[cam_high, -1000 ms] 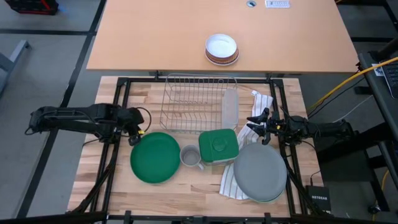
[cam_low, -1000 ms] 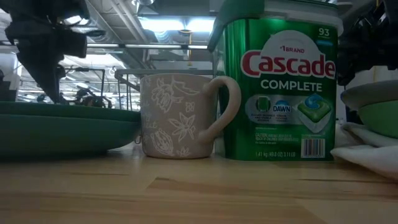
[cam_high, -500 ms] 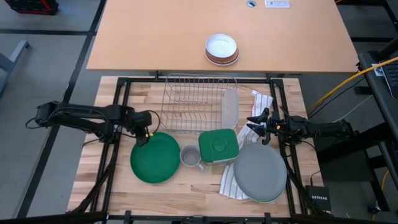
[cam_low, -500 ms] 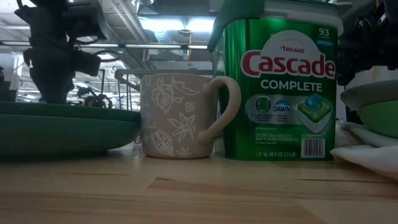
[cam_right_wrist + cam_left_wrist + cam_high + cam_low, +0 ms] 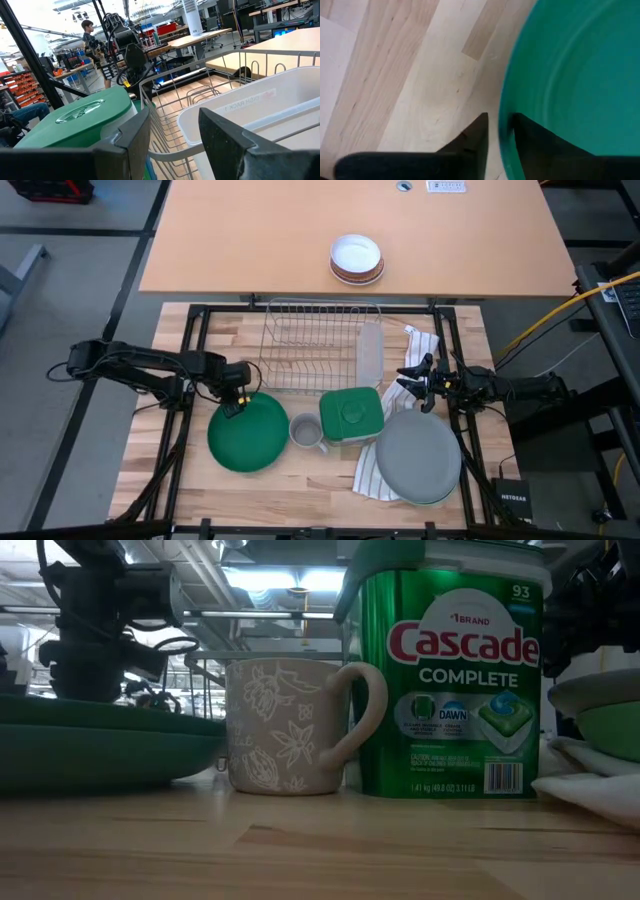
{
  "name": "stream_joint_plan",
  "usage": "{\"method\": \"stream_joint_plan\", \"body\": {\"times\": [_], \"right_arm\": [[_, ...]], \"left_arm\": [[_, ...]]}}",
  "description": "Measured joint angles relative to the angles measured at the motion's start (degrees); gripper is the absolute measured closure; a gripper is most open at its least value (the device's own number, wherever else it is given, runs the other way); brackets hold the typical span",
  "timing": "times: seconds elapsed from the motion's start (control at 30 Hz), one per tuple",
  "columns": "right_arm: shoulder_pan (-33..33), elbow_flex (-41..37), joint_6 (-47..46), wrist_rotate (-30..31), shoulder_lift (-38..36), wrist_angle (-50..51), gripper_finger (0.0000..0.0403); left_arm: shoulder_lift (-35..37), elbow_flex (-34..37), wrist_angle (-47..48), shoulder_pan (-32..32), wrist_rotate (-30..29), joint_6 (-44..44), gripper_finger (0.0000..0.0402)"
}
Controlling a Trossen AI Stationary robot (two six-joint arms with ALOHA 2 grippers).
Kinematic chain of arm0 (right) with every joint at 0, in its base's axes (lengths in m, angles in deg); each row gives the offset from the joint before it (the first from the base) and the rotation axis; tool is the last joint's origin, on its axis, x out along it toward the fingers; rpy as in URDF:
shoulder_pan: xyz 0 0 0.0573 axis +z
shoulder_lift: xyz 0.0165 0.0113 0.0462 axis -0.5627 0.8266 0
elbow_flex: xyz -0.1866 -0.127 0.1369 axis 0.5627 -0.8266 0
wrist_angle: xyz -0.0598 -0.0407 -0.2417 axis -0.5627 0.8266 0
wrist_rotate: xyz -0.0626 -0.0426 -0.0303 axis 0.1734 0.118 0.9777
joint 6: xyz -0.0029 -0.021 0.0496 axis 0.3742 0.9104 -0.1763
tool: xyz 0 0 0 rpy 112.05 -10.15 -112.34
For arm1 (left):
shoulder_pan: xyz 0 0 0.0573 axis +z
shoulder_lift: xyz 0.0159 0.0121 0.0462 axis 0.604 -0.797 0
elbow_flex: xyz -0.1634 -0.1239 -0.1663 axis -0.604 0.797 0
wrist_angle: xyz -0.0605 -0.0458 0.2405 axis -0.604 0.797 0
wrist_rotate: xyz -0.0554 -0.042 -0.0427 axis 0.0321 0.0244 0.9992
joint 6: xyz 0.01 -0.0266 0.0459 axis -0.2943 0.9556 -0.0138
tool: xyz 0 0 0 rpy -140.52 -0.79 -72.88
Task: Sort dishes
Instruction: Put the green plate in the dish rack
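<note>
Visible plates: one dark green (image 5: 248,434), one grey (image 5: 420,456), one light green (image 5: 610,730) under the grey. One mug (image 5: 305,431), one bowl (image 5: 357,257), one rack (image 5: 310,345), one detergent tub (image 5: 351,415), one towel (image 5: 372,472).

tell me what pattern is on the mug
Pale leaf and flower outlines on the beige-grey mug, clearest in the low view.
</note>
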Motion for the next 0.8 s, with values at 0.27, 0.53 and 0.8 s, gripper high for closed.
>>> {"method": "stream_joint_plan", "body": {"times": [0.27, 0.53, 0.8], "right_arm": [[0.0, 0.0, 0.0, 0.0, 0.0, 0.0, 0.0230], [0.0, 0.0, 0.0, 0.0, 0.0, -0.1, 0.0230], [0.0, 0.0, 0.0, 0.0, 0.0, -0.1, 0.0230]], "left_arm": [[0.2, -0.1, 0.0, 0.0, 0.2, 0.8, 0.0388], [2.1, -2.6, 3.2, 0.0, 0.2, 1.1, 0.0396], [3.8, -8.8, 9.6, -0.2, -0.6, -0.3, 0.0398]]}}
